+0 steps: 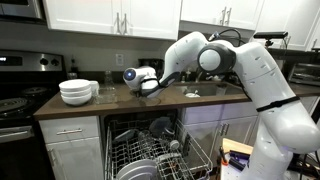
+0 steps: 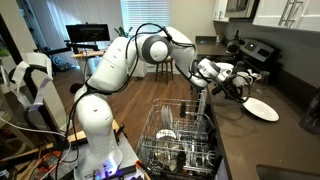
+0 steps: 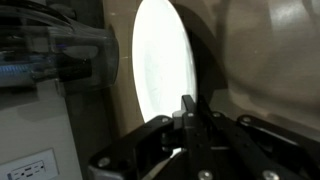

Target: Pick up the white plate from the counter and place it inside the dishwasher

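The kitchen had white cabinets [image 1: 100,15] over a long brown counter [image 1: 205,98], with a black stove [image 1: 15,105] at one end. The dishwasher [image 1: 122,128] stood open beneath the counter, its grey wire rack [image 2: 183,140] pulled out. The rack held several dishes, white plates among them.

On the counter, towards the stove from the dishwasher, sat a stack of white bowls [image 1: 78,92]. Nothing could be seen inside them.

The white plate [image 2: 262,108] was over the counter directly above the dishwasher, well apart from the bowls. In the wrist view the white plate [image 3: 165,60] filled the middle of the picture.

The gripper [image 3: 188,112] was at the plate's near rim, its fingers drawn nearly together and pinching that edge. The plate appeared to be held up off the counter.

The arm [image 1: 235,60] reached across the counter above the open dishwasher. The counter top lay between the plate and the rack below.
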`<state>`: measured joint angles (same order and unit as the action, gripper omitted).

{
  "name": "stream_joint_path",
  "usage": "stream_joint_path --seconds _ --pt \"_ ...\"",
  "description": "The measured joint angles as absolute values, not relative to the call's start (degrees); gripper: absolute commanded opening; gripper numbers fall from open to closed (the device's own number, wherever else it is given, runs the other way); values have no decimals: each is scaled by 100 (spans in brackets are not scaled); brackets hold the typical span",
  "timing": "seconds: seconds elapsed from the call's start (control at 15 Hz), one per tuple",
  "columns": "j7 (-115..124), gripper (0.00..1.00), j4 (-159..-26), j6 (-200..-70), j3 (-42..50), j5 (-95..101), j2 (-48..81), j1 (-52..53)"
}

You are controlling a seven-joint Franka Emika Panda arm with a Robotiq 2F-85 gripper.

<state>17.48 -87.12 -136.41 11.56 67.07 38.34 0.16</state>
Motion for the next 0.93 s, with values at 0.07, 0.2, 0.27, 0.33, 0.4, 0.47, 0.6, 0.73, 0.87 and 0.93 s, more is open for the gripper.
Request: stream_joint_path --seconds 0.07,0.2,0.27,0.33,0.4,0.47,0.6,0.73,0.87,0.93 --pt "1748 5 -8707 -13630 1150 6700 3781 13" --pt "1747 5 -8713 -13586 1118 6602 3662 5" --pt "1747 5 -8721 -13529 1096 6530 3581 5" --pt "1747 5 -8736 -13464 1080 6509 3490 12" --pt "1748 5 -8758 -13406 1070 6508 3382 25" --pt "1751 5 -8793 -13343 1057 6512 3258 39" --pt "1754 5 -8932 -13220 1015 6518 2971 92" --pt "1832 5 -9164 -13163 923 6587 2638 159" --pt "2308 5 -9297 -13074 921 6962 2334 281" --pt "2537 5 -9303 -12982 922 7092 2211 312"
